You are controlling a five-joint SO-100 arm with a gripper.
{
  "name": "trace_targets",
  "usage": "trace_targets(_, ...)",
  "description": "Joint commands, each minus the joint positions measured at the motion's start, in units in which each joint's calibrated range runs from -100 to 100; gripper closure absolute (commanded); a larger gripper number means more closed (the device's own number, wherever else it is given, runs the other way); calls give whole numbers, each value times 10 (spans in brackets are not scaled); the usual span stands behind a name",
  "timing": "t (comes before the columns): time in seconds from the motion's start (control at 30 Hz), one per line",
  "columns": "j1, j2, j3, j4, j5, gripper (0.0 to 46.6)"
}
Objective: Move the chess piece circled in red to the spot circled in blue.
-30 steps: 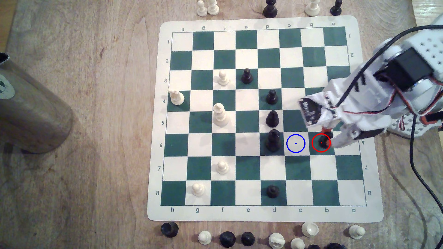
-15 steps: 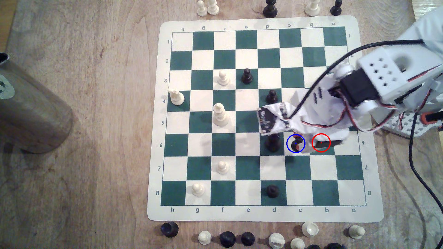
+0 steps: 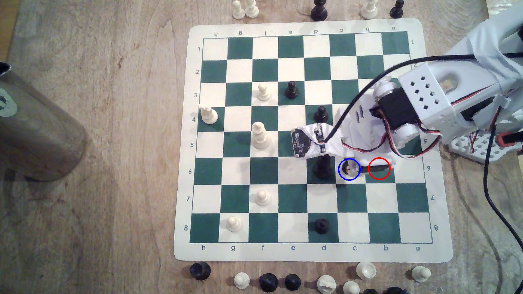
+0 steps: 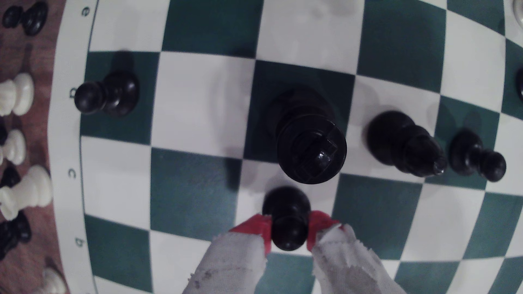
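Pawn [image 4: 287, 217] clamped in jaws over blue-ringed square [image 3: 353, 176].
Glossy black; ball head, thin collar, flared round base; red pads [image 4: 261, 229] pinch the neck.

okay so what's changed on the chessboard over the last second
The end effector, gripping the small glossy black pawn, carried it from the red-ringed green square toward the exterior view's left onto the blue-ringed cream square. It is still clamped. The other pieces stayed put.
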Motion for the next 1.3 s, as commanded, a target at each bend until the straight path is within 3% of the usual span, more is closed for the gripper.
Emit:
trace_targets(0.0, -1, -2, -39, -4, 1, 463)
trace_targets(0.37, -3, 9, -35, 0, 5, 454)
trace_targets(0.53, -3, 7, -24, 1, 3, 302)
trace_targets(0.7, -3, -6, -14, 2, 2, 253)
trace_targets(1.27, -3, -11, 7, 10, 11, 248)
